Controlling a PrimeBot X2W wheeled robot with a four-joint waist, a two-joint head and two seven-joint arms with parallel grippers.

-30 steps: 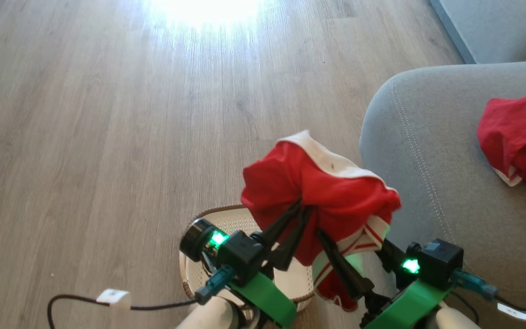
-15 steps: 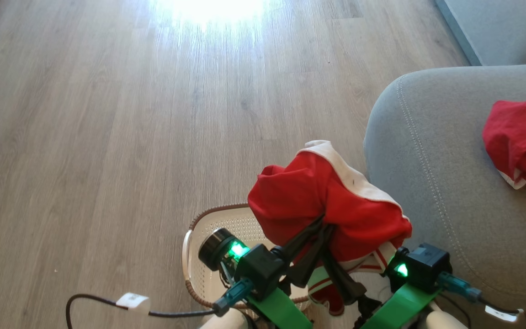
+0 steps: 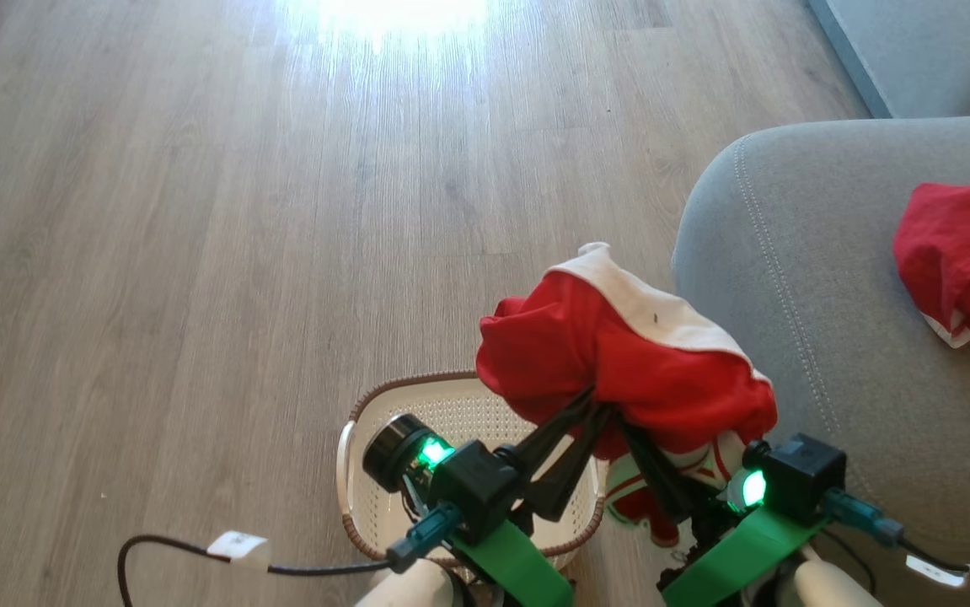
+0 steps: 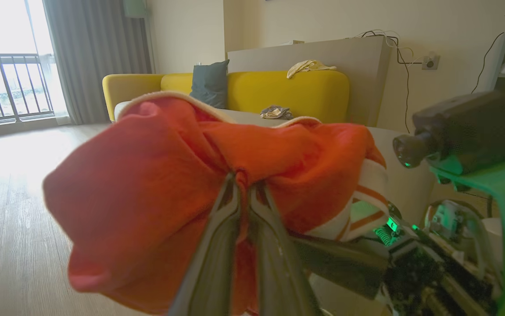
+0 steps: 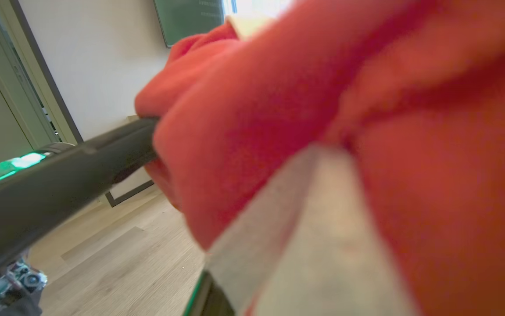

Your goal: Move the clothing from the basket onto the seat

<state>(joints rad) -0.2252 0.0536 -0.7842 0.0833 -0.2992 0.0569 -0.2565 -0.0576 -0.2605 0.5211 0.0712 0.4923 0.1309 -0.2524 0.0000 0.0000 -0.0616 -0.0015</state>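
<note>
Cream perforated plastic makes up the basket [image 3: 451,413], an oblong tub with a brown woven-look rim and white side handles. It sits on the floor directly under the left gripper [image 3: 601,405] and just left of the right gripper [image 3: 624,427]. Its dotted inner wall shows beside the wrists, which hide the rest of its inside.

The left gripper is clamped tight, its two long dark fingers [image 4: 223,228] pressed together with a fold of the red garment [image 3: 619,362] pinched at the tips. The right gripper is closed too, slanting up from the right into the same bunch of cloth, its tips buried in the folds.

Both grippers hold the garment up in the air, over the basket's right end. It is a soft rounded lump of matte red fabric with a white band along its top edge. Red-and-white striped trim dangles beside the right gripper.

Right of that gripper is the seat [image 3: 830,278], grey woven upholstery with a rounded corner and pale stitching. Farther right on it a second red garment [image 3: 956,253] lies crumpled, white trim at its lower edge.

Left of the left gripper and beyond it, grey-brown wood planks of floor [image 3: 198,253] run to a bright glare.
</note>
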